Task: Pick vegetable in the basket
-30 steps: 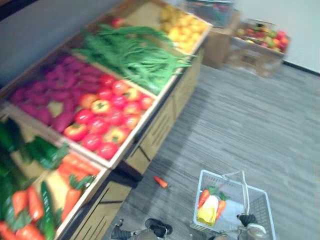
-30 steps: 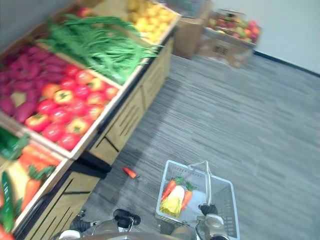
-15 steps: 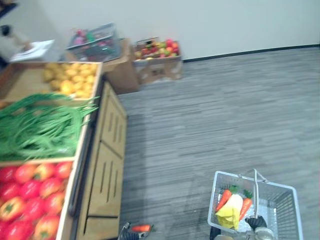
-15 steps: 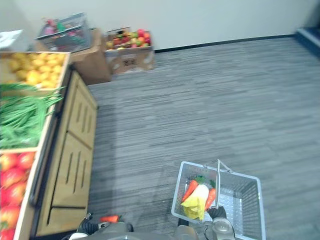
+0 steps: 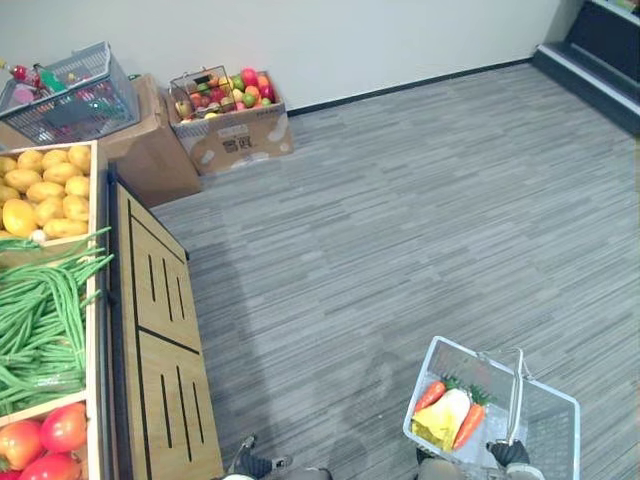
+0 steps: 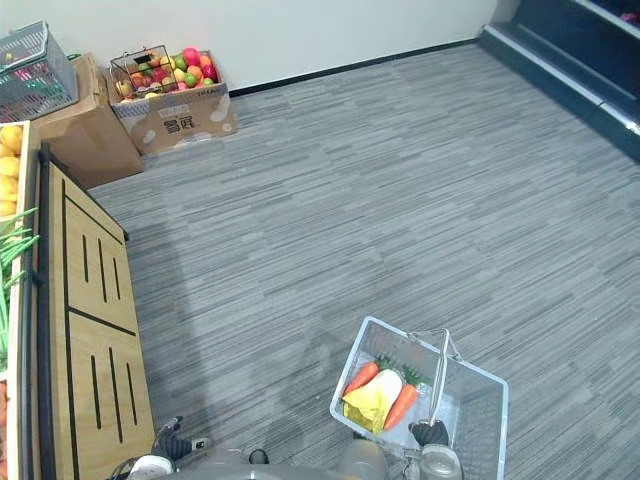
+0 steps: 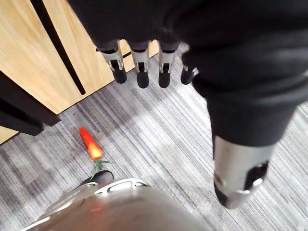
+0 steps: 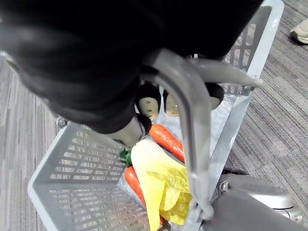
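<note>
right hand (image 8: 111, 72) is gripping basket handle (image 8: 190, 125) | basket (image 8: 72, 168) is carrying carrots (image 8: 166, 139) | left hand (image 7: 139, 29) is hanging slack, empty

We see the grey plank floor (image 5: 400, 220) carrying the wooden stand (image 5: 160, 350) along its left edge, cardboard boxes (image 5: 235, 140) against the far wall, and a loose carrot (image 7: 90, 144) by the stand's base.

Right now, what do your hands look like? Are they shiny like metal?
Partly! My left hand has slim silver fingers that end in dark rounded tips, and a thicker silver thumb set apart from them. A dark cover wraps the back of the hand and the wrist. My right hand looks the same: a dark cover and dark-tipped fingers.
</note>
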